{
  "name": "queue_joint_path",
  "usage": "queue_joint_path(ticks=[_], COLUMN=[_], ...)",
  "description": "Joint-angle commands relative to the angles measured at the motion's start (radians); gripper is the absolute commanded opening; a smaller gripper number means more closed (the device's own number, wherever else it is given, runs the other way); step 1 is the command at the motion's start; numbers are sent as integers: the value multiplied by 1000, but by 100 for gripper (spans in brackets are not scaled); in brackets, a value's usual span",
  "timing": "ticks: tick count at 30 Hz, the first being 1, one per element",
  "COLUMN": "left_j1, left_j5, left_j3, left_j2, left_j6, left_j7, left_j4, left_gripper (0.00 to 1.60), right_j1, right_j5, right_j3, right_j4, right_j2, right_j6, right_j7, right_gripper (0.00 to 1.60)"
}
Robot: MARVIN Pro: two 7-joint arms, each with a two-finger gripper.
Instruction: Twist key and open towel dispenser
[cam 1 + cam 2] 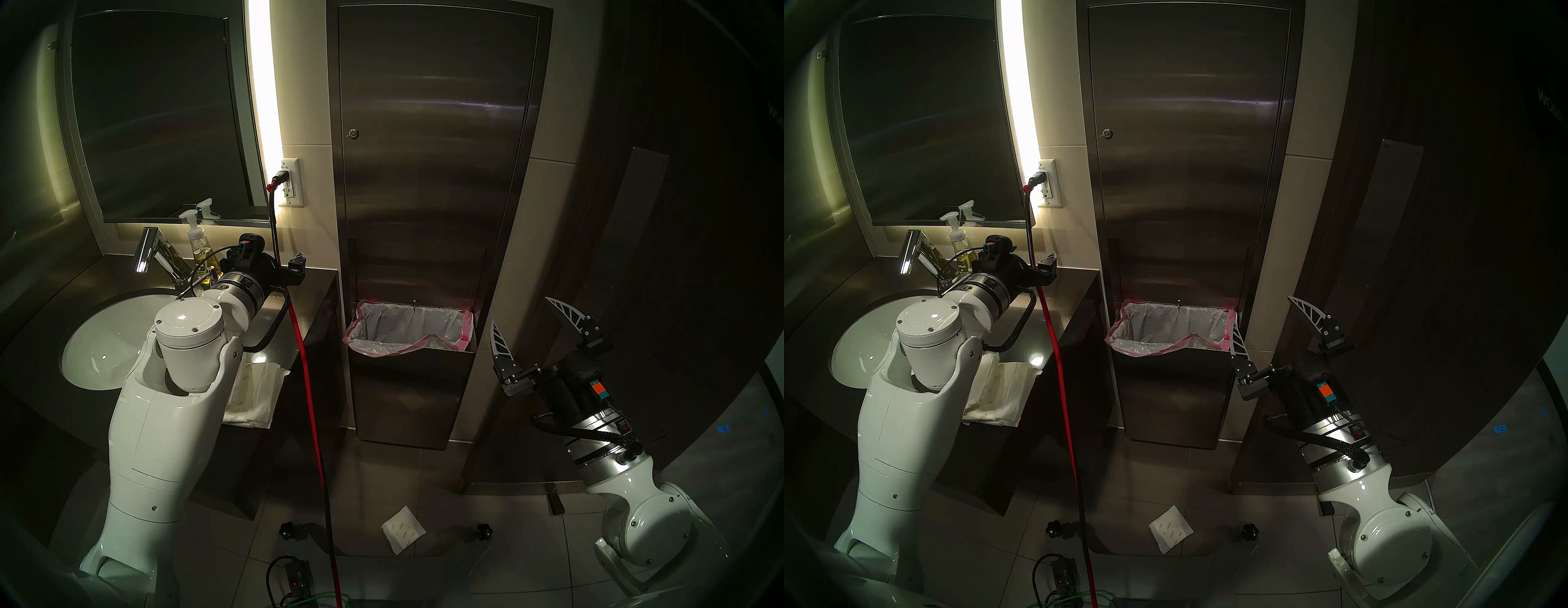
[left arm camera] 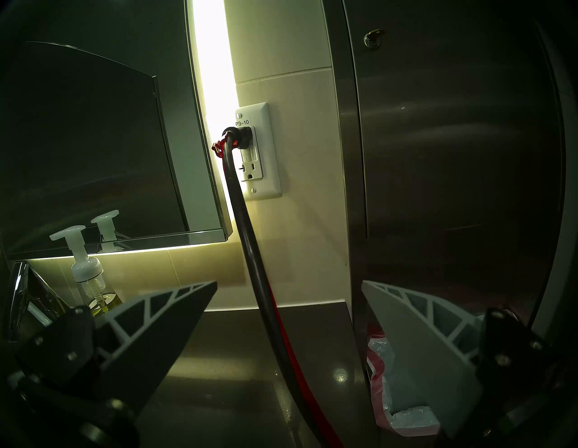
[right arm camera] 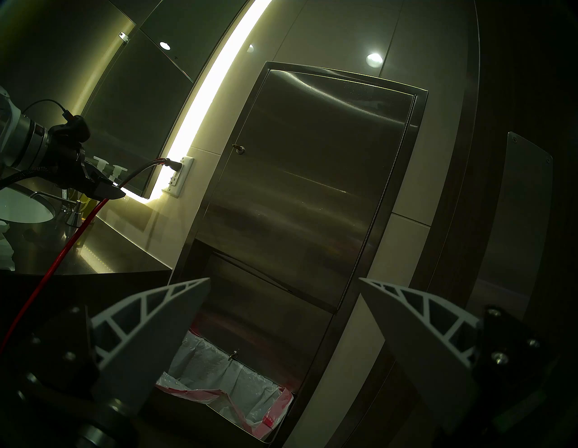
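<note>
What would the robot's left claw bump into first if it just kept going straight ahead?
Probably the black power cord hanging from the wall outlet: it hangs between the open left claw fingers' line, with tiled wall behind. Depth is hard to judge.

A public washroom — the fittings say so. A tall brushed-steel towel dispenser (image 1: 437, 140) is set into the pale tiled wall, with a steel waste bin (image 1: 409, 365) and its pink-edged liner built in directly below it. To the dispenser's left hang a back-lit mirror (image 1: 157, 114) and a wall outlet (image 1: 291, 182); below those a dark table (image 1: 305, 288) carries a white basin (image 1: 106, 339), a chrome faucet (image 1: 148, 248) and a soap pump bottle (image 1: 197, 242). The floor (image 1: 488, 564) is grey tile — a dark door (image 1: 679, 212) stands right of the dispenser.
</note>
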State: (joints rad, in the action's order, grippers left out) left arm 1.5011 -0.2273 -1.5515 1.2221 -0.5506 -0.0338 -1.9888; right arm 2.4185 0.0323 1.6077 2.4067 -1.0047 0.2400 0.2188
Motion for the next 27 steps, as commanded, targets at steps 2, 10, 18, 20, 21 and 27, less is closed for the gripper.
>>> queue_joint_path(ticks=[2,10,18,20,21,27], left_j1=[-11,-11,-11,-11,-11,-10], left_j5=[-2,0,3,3,3,5], left_j3=[-3,-4,-5,-5,-5,-6], left_j2=[1,3,5,5,5,6], left_j6=[0,-1,-1,0,0,0], left_j7=[0,2,4,4,4,5], left_j4=[-8,-8,-8,-8,-8,-8], left_gripper=[160,160,160,160,160,160], right_j1=[0,-3,-101,-134,-134,-203], right_j5=[0,2,8,11,11,23], right_j3=[0,3,-16,-25,-25,-56], right_j4=[10,13,-4,-8,-8,-13], right_j2=[0,6,20,17,17,11], right_j6=[1,-13,-66,-79,-79,-113], right_j7=[0,-6,-26,-27,-27,-34], right_gripper=[160,160,160,160,160,160])
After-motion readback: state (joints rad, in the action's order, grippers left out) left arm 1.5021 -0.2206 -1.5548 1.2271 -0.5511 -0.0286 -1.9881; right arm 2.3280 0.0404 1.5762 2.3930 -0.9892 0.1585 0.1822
